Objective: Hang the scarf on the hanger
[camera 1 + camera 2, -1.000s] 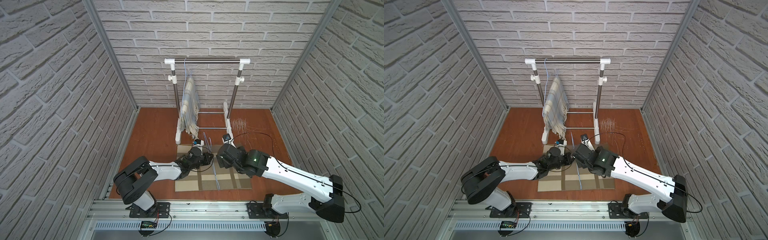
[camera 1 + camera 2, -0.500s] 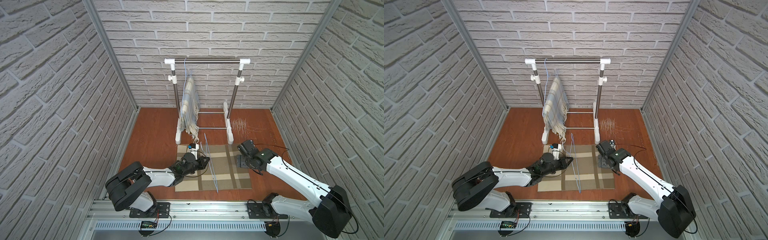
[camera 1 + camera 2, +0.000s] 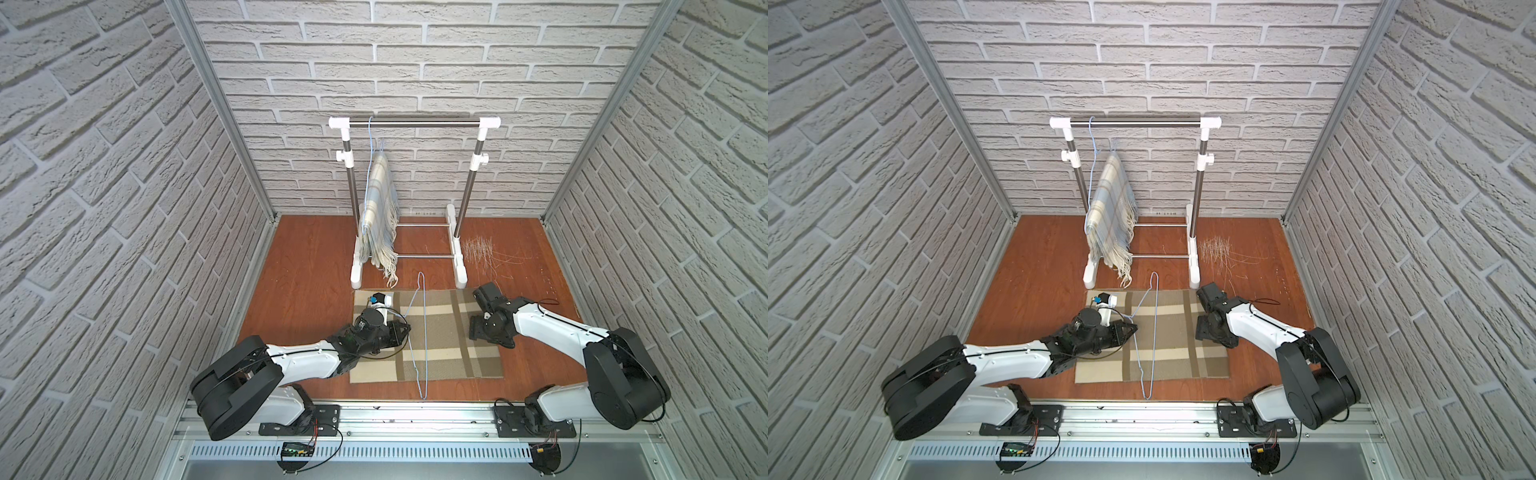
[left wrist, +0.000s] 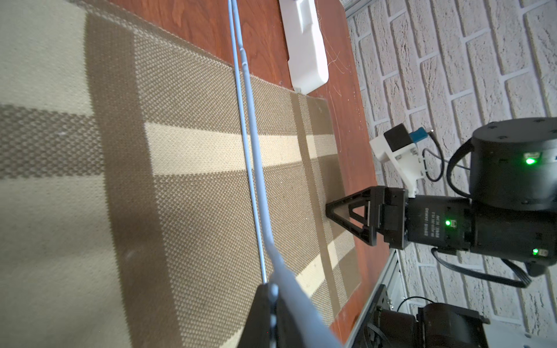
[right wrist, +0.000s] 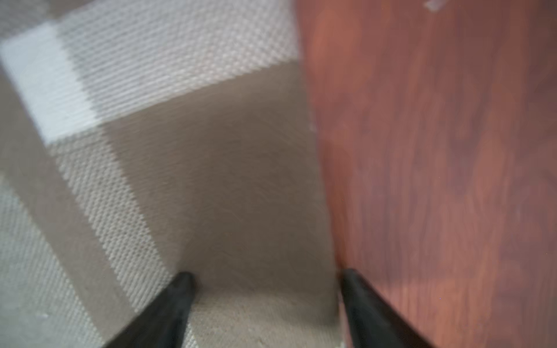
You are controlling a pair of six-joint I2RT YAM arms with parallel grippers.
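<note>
Brick cell [image 3: 415, 62], wooden worktop [image 3: 307, 257]: scarf [image 3: 449, 345] not draped yet.
Left claw [image 3: 405, 330] clamps wire hanger [image 3: 424, 340]; right claw [image 5: 265, 275] gapes empty over scarf's edge, probably pinches next.

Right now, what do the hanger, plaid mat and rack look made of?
hanger: thin wire, matte pale-blue coating, probably plastic over metal.
plaid mat: coarse basket weave, matte, lies flat; fabric or woven vinyl, unclear.
rack: shiny metal bar and posts, glossy white joints and feet, likely plastic.

Overhead stereo pair; wrist views near mat [image 4: 180, 180]
</note>
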